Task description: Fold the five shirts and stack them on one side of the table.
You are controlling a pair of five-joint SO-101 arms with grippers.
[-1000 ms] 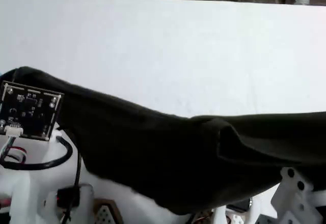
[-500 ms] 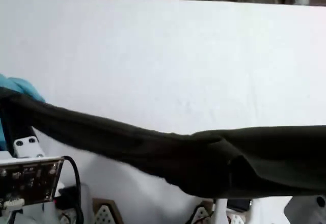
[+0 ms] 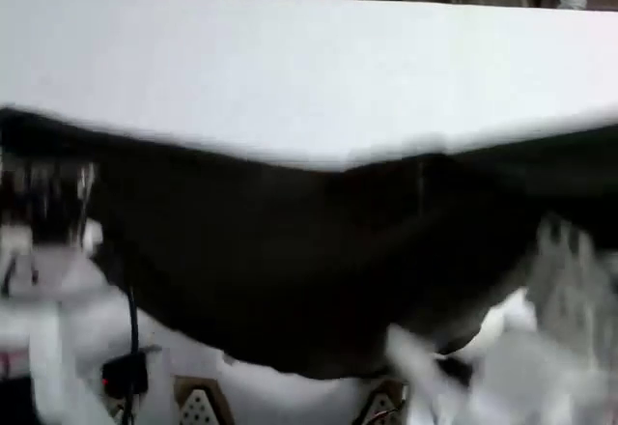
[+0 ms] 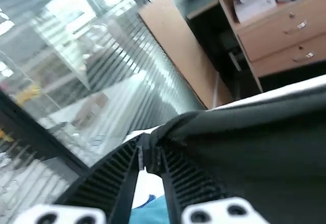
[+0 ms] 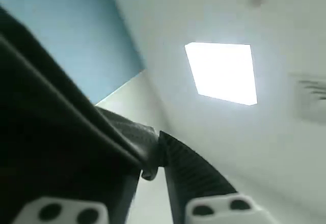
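Where your left gripper [image 4: 149, 146] meets the cloth, its jaws are pinched fully together on a bunched edge of the black shirt [image 4: 244, 152], ribbed fingers [image 4: 188, 183] pressed tight against the fabric. A bit of blue cloth [image 4: 153, 211] peeks out just under that grip. Your right gripper [image 5: 152, 159] is the same story: clamped closed on a fold of the shirt. Its camera is tipped up at a ceiling light [image 5: 224, 71] and a blue wall [image 5: 66, 25].

From the high view, the shirt hangs spread wide between your two arms. It covers the near part of the table [image 3: 309, 68] from one side edge to the other, top edge pulled fairly straight, lower edge sagging in the middle. Your left arm [image 3: 48, 270] sits at the near-left corner and your right arm [image 3: 570, 299] at the near-right, both blurred. A black cable [image 3: 132, 333] runs down by the left arm's base. Can't tell whether the shirt's lower edge touches the tabletop.

Farther back, the table's far half shows white behind the shirt. Beyond it, in the left wrist view, are a leaning wooden board [image 4: 175, 51], drawers [image 4: 282, 35] and window blinds [image 4: 76, 56].
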